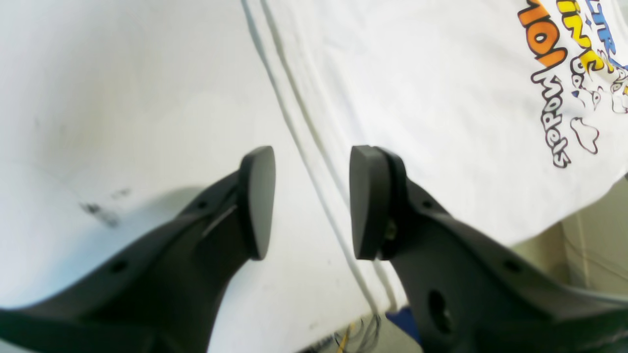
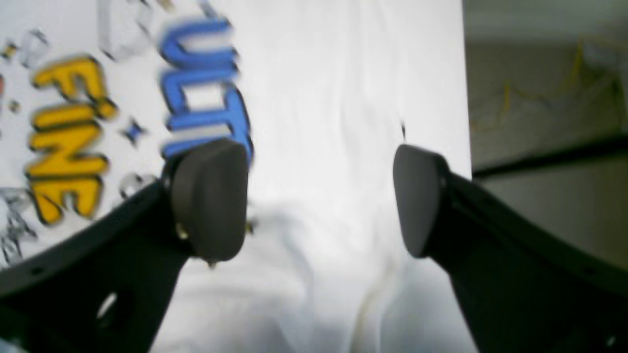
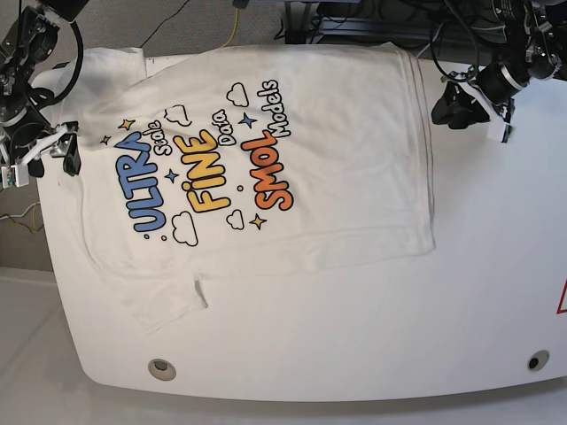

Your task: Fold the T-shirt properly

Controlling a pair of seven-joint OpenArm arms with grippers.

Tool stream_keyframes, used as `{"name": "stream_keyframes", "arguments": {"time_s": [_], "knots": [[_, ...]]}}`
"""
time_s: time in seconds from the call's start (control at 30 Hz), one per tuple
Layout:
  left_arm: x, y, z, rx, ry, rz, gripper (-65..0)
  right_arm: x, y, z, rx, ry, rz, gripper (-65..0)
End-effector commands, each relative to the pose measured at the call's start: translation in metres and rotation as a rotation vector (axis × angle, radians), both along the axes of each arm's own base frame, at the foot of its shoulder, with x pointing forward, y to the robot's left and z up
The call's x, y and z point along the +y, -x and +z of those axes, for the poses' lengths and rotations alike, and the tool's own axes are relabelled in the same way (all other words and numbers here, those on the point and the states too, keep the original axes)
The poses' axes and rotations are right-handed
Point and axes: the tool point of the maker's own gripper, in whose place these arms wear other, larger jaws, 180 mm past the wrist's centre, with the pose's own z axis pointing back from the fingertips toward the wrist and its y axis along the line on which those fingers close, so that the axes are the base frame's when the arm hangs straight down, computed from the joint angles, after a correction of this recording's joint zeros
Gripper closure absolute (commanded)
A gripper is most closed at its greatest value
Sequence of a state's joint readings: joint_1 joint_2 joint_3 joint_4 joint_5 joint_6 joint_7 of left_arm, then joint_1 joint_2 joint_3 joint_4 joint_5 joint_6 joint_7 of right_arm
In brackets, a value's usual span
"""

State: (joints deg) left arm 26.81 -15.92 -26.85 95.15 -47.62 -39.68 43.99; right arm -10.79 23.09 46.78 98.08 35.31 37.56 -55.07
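The white T-shirt (image 3: 337, 150) lies spread print-up on the white table (image 3: 354, 336), its hem toward the right and one sleeve (image 3: 164, 305) toward the front left. My left gripper (image 3: 454, 111) hovers at the hem's far right corner. In the left wrist view this gripper (image 1: 311, 159) is open, with the stitched hem (image 1: 299, 127) running under the gap and nothing between the pads. My right gripper (image 3: 60, 155) is at the shirt's left edge beside "ULTRA". Its wrist view shows it (image 2: 314, 162) wide open above plain white T-shirt cloth (image 2: 319, 73), holding nothing.
Two round metal fittings (image 3: 160, 368) (image 3: 537, 360) sit in the table near its front edge. Cables (image 3: 354, 18) run along the back. A red mark (image 3: 561, 301) shows at the right edge. The table edge and floor (image 2: 539, 98) lie just beyond the right gripper.
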Motion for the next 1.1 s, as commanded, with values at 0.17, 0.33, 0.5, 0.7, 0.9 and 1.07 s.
{"name": "stream_keyframes", "arguments": {"time_s": [0.17, 0.33, 0.5, 0.7, 0.9, 1.07], "knots": [[0.025, -0.017, 0.024, -0.093, -0.018, 0.058, -25.5, -0.025, -0.036, 0.008, -0.065, -0.06, -0.048, -46.8], [0.029, -0.014, 0.023, -0.084, -0.024, 0.064, -25.4, -0.024, -0.042, -0.017, -0.018, -0.124, -0.047, -45.7], [0.028, -0.004, 0.017, -0.052, -0.019, 0.063, -25.0, -0.012, -0.036, -0.038, 0.027, -0.16, -0.016, -42.9], [0.03, 0.008, 0.009, -0.003, -0.027, 0.059, -24.4, -0.015, -0.029, -0.04, 0.027, -0.18, -0.031, -42.1], [0.025, 0.012, 0.004, 0.026, -0.028, 0.041, -24.2, -0.02, -0.029, -0.037, 0.021, -0.165, -0.036, -43.3], [0.017, -0.016, 0.031, -0.07, -0.016, 0.03, -23.6, 0.013, -0.02, -0.06, 0.091, -0.263, -0.001, -41.9]]}}
